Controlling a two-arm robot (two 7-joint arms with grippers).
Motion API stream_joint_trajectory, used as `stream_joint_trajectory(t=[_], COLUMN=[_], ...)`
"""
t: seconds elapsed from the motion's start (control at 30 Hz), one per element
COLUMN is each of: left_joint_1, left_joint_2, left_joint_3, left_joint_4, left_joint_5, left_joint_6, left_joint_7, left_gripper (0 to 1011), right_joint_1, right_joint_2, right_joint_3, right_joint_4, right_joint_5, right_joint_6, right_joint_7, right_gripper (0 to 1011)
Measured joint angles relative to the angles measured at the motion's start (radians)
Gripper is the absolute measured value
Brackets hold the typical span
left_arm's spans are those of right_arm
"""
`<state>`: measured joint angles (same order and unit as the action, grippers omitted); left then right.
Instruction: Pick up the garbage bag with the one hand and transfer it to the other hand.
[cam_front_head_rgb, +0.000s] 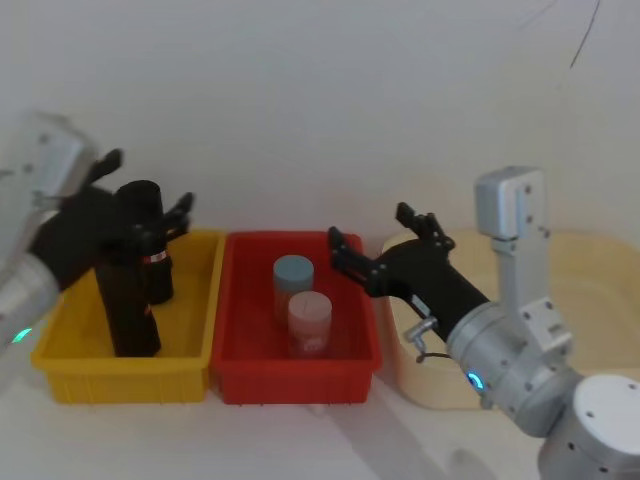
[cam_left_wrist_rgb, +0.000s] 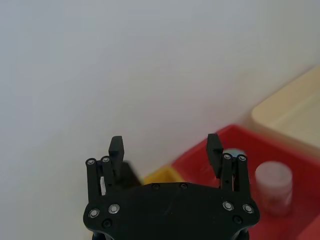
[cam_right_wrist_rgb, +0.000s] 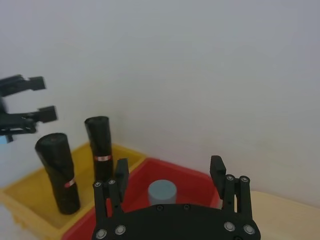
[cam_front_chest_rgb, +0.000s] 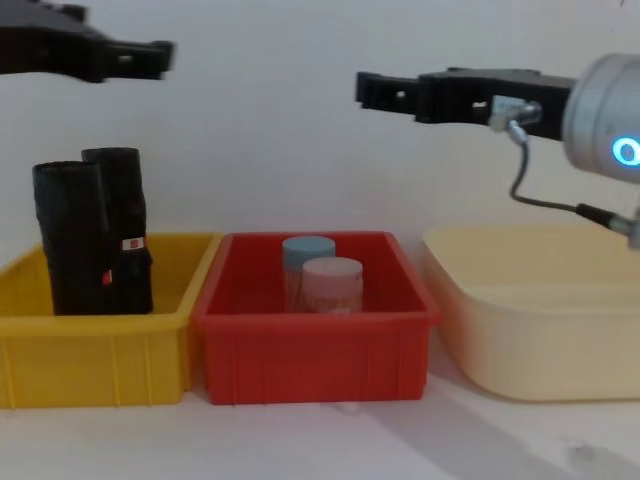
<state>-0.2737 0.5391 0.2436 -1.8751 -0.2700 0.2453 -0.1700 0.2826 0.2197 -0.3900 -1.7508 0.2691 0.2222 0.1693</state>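
Garbage bag (cam_front_chest_rgb: 68, 235): upright in yellow bin (cam_front_chest_rgb: 90, 350), beside labelled roll (cam_front_chest_rgb: 125, 215). Left gripper (cam_left_wrist_rgb: 165, 145): raised above them, fingers spread, empty. Right gripper (cam_right_wrist_rgb: 169, 167): above red bin (cam_front_chest_rgb: 310, 345), fingers spread, empty.

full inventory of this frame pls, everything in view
Yellow rectangular plastic bin: 1, yellow, left.
Black cylindrical crinkled-plastic garbage bag rolls: 2, black, upright side by side in the yellow bin.
Red rectangular plastic bin: 1, red, centre.
Clear plastic jars: 2, one blue-lidded, one pink-lidded, in the red bin, pink nearer the robot.
Cream plastic tub: 1, cream, right.
Left gripper: 1, black, open, raised above the rolls, apart from them.
Right gripper: 1, black, open, raised above the red bin's right side.
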Motion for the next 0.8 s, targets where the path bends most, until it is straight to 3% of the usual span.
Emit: stream_joint_trajectory(t=[0.07, 0.1, 0.17, 0.2, 0.33, 0.47, 0.8], left_joint_1=[0.05, 0.05, 0.108, 0.108, 0.176, 0.206, 0.214], left_joint_2=[0.019, 0.019, 0.035, 0.035, 0.053, 0.063, 0.065], left_joint_3=[-0.05, -0.05, -0.103, -0.103, -0.161, -0.187, -0.2], left_joint_4=[-0.025, -0.025, -0.049, -0.049, -0.075, -0.082, -0.049], left_joint_5=[-0.02, -0.02, -0.046, -0.046, -0.072, -0.086, -0.111], left_joint_6=[0.006, 0.006, 0.012, 0.012, 0.018, 0.022, 0.038], left_joint_7=[-0.004, -0.004, -0.008, -0.008, -0.015, -0.024, -0.052], left_gripper=[1001, 1001, 1001, 1001, 1002, 1001, 1001], right_joint_1=[0.01, 0.018, 0.027, 0.035, 0.057, 0.069, 0.105], right_joint_2=[-0.005, -0.01, -0.016, -0.021, -0.035, -0.042, -0.063], right_joint_3=[-0.008, -0.016, -0.025, -0.031, -0.047, -0.054, -0.062], right_joint_4=[0.006, 0.012, 0.02, 0.027, 0.055, 0.072, 0.137], right_joint_5=[-0.005, -0.01, -0.014, -0.018, -0.025, -0.029, -0.032], right_joint_6=[0.012, 0.025, 0.037, 0.051, 0.084, 0.099, 0.122], right_joint_7=[0.001, 0.002, 0.003, 0.003, 0.006, 0.011, 0.032], right_gripper=[1002, 1002, 1001, 1001, 1001, 1002, 1001])
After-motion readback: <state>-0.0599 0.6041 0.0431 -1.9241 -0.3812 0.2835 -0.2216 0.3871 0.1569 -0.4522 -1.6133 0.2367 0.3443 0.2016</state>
